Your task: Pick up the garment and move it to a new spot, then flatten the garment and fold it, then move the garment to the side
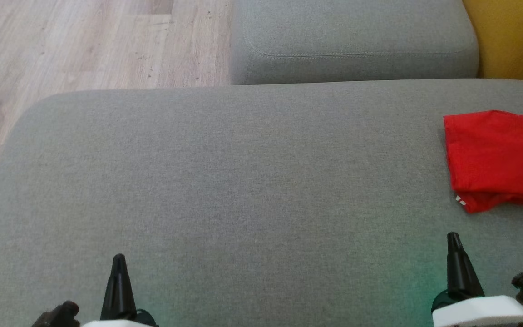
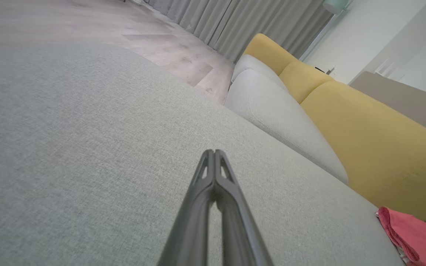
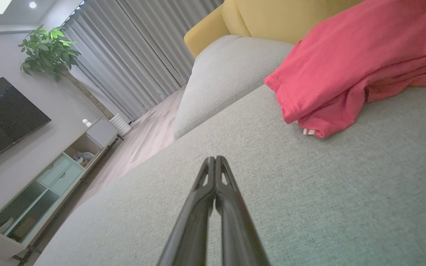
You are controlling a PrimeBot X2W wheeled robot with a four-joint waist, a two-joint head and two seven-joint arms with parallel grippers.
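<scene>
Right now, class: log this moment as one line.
left end effector: shut, empty | right end effector: shut, empty | red bundle: on cushion, far right, untouched

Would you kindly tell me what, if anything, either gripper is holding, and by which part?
Nothing: the left gripper and the right gripper have their jaws shut and empty, over the grey cushion.

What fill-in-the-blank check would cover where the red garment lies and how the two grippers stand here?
1. In the head view, the red garment lies at the ___ edge of the grey cushion.
2. The left gripper and the right gripper are both ___, holding nothing.
3. The backrest behind the cushion is ___ in colour.
Missing words: right; shut; yellow.
</scene>
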